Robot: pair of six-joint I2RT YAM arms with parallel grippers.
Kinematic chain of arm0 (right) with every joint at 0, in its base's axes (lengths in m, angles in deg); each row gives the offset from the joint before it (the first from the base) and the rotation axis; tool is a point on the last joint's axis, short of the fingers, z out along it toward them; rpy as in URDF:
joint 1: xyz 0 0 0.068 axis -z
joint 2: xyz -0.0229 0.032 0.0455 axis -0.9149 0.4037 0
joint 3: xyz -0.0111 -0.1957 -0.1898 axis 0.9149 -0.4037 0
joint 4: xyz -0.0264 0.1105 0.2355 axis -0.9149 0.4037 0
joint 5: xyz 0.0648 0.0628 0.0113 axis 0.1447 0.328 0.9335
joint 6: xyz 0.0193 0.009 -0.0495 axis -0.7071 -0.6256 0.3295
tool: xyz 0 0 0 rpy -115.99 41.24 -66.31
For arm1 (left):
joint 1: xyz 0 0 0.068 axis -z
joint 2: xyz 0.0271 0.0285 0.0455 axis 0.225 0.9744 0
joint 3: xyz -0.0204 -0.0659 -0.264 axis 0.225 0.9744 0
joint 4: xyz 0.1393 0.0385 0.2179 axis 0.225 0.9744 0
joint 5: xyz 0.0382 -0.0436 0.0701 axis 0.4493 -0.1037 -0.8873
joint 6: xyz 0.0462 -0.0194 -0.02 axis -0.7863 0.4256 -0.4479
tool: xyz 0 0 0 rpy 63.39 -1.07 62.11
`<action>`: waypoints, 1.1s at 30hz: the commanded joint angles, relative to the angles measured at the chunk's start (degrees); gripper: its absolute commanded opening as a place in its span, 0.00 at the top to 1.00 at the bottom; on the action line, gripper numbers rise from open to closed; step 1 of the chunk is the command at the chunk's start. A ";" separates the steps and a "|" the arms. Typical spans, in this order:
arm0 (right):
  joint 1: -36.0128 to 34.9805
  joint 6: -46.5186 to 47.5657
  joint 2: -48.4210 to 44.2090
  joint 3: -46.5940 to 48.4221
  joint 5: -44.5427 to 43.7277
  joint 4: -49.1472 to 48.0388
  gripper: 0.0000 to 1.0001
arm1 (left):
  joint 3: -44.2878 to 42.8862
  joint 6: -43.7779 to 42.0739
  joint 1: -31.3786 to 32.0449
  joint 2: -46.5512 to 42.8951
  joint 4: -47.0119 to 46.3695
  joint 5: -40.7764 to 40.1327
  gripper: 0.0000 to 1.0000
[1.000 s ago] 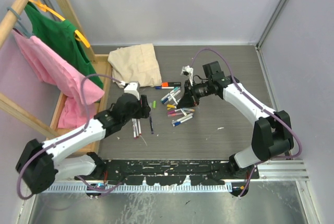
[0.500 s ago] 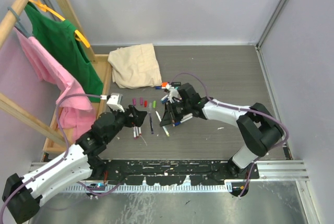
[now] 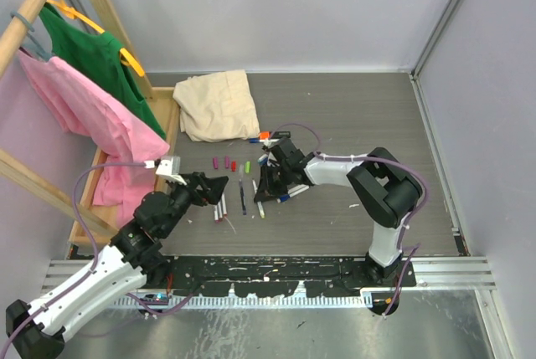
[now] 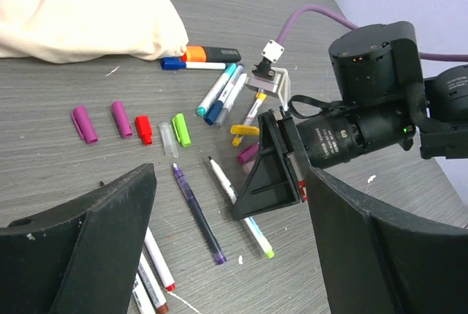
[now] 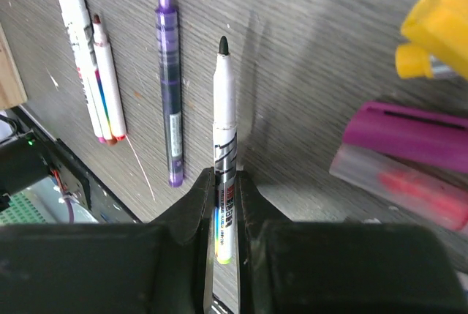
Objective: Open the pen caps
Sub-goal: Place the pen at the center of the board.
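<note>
Several loose pen caps lie in a row: two purple point(image 4: 84, 124), a red point(image 4: 144, 129), a clear point(image 4: 168, 139) and a green point(image 4: 180, 129); from above the row point(image 3: 230, 163) sits left of centre. My right gripper point(image 5: 224, 204) point(image 3: 264, 185) is shut on an uncapped white pen point(image 5: 224, 120) point(image 4: 238, 204) that lies low on the table beside an uncapped purple pen point(image 5: 170, 94) point(image 4: 199, 215). My left gripper point(image 4: 234, 255) point(image 3: 216, 187) hovers open and empty, near and left of these pens. Capped pens point(image 4: 219, 91) lie behind the right gripper.
A black marker with an orange cap point(image 4: 212, 54) lies by a folded beige cloth point(image 3: 218, 104). More white pens point(image 3: 219, 206) lie under the left gripper. Yellow point(image 5: 439, 28) and magenta point(image 5: 409, 131) capped pens sit right of the held pen. A wooden clothes rack point(image 3: 84, 108) stands left.
My left gripper opened wider and drew back toward the near left. My right gripper came down and leftward to the table with the uncapped white pen, beside the purple pen.
</note>
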 commanded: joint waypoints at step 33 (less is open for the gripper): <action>-1.16 -1.51 3.25 7.88 -1.79 1.43 0.70 | 1.38 2.32 0.10 -4.22 -0.76 -0.10 0.15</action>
